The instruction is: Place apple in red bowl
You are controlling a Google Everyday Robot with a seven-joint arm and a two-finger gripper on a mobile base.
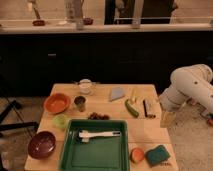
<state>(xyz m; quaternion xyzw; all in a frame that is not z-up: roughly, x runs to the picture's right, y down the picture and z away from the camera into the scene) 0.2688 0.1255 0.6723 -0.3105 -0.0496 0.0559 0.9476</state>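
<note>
A: Apple [136, 155], position?
B: Near edge of the bench [145, 131], right of the green tray [95, 145]. Small, round, orange-red, just beside the teal sponge [157, 155] (the sponge is the larger).
A: Claw [167, 118]?
B: Off the bench's right edge, hanging below the white arm [190, 87], well apart from the apple. Released or clenched: cannot tell.
A: Red bowl [57, 103]?
B: Farther back, left side. Bright orange-red, shallow, beside the metal cup [79, 103].
</note>
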